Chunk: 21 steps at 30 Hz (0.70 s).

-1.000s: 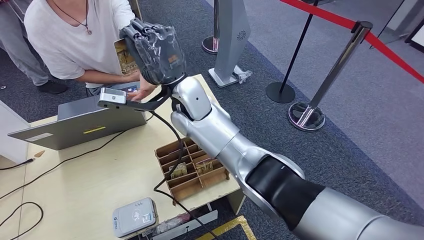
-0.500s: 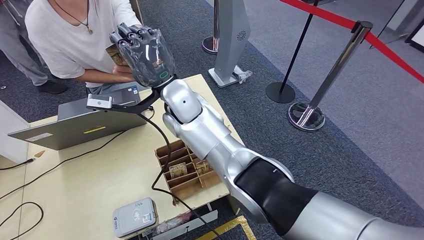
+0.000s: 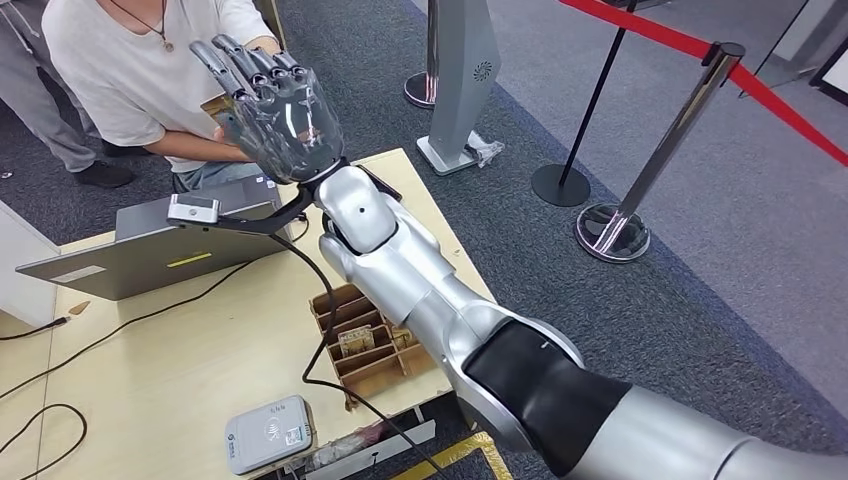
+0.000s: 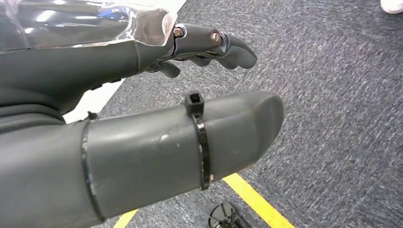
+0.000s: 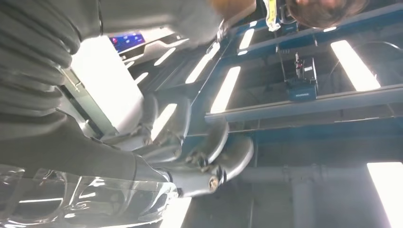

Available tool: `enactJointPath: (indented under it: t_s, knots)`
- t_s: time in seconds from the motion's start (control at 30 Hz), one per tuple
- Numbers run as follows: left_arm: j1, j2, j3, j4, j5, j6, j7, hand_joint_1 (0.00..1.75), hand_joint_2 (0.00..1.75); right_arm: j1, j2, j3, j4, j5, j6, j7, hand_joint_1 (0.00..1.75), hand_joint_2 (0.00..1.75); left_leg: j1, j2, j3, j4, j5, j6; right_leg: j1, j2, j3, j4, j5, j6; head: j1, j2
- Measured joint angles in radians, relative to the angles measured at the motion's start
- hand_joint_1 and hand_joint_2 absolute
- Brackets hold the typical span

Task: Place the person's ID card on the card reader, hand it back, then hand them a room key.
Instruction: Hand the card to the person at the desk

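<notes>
I see my right hand [image 3: 275, 115], glossy under clear plastic film, raised with fingers spread, holding nothing. My left hand [image 4: 209, 42] hangs over grey carpet, fingers loosely apart, empty

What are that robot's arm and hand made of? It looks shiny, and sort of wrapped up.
The right arm has rounded silver shells with a black band near the shoulder. A black cable runs along it. The right hand is dark grey under a clear plastic cover. The left hand is dark grey too, with black zip ties round its thick thumb.
</notes>
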Motion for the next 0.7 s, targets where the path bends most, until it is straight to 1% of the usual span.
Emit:
enactJointPath:
  t_s: [0.27, 0.33, 0.4, 0.47, 0.53, 0.6, 0.67, 0.7]
  knots:
    - [0.011, -0.006, 0.000, 0.000, 0.002, 0.005, -0.007, 0.00, 0.00, 0.008, 0.000, 0.004, 0.000, -0.012, 0.000, -0.011, 0.00, 0.00, 0.000, 0.000, 0.000, 0.000, 0.000, 0.000, 0.000, 0.000, 0.000, 0.000, 0.000, 0.000, 0.000, 0.000]
    - [0.011, -0.007, 0.000, 0.000, 0.003, 0.010, -0.007, 0.00, 0.00, 0.011, 0.001, 0.005, 0.000, -0.036, 0.000, -0.030, 0.00, 0.00, 0.000, 0.000, 0.000, 0.000, 0.000, 0.000, 0.000, 0.000, 0.000, 0.000, 0.000, 0.000, 0.000, 0.000]
    - [0.011, -0.009, 0.000, 0.000, 0.006, 0.018, -0.007, 0.00, 0.00, 0.016, 0.006, 0.008, 0.000, -0.087, 0.000, -0.061, 0.00, 0.00, 0.000, 0.000, 0.000, 0.000, 0.000, 0.000, 0.000, 0.000, 0.000, 0.000, 0.000, 0.000, 0.000, 0.000]
    - [0.010, -0.011, 0.001, 0.000, 0.010, 0.025, -0.007, 0.00, 0.00, 0.023, 0.014, 0.015, 0.001, -0.201, 0.009, -0.105, 0.00, 0.00, 0.000, 0.000, 0.000, 0.000, 0.000, 0.000, 0.000, 0.000, 0.000, 0.000, 0.000, 0.000, 0.000, 0.000]
    - [0.010, -0.012, 0.002, 0.000, 0.015, 0.029, -0.007, 0.00, 0.00, 0.034, 0.019, 0.029, -0.007, -0.381, 0.052, -0.155, 0.00, 0.00, 0.000, 0.000, 0.000, 0.000, 0.000, 0.000, 0.000, 0.000, 0.000, 0.000, 0.000, 0.000, 0.000, 0.000]
    - [0.010, -0.015, 0.003, 0.000, 0.019, 0.034, -0.005, 0.00, 0.00, 0.062, 0.020, 0.050, -0.046, -0.608, 0.155, -0.203, 0.00, 0.00, 0.000, 0.000, 0.000, 0.000, 0.000, 0.000, 0.000, 0.000, 0.000, 0.000, 0.000, 0.000, 0.000, 0.000]
    - [0.010, -0.017, 0.005, 0.000, 0.024, 0.040, -0.004, 0.00, 0.00, 0.108, 0.014, 0.079, -0.115, -0.836, 0.284, -0.243, 0.00, 0.00, 0.000, 0.000, 0.000, 0.000, 0.000, 0.000, 0.000, 0.000, 0.000, 0.000, 0.000, 0.000, 0.000, 0.000]
    - [0.010, -0.019, 0.006, 0.000, 0.026, 0.043, -0.003, 0.00, 0.00, 0.135, 0.008, 0.094, -0.152, -0.927, 0.338, -0.259, 0.00, 0.00, 0.000, 0.000, 0.000, 0.000, 0.000, 0.000, 0.000, 0.000, 0.000, 0.000, 0.000, 0.000, 0.000, 0.000]
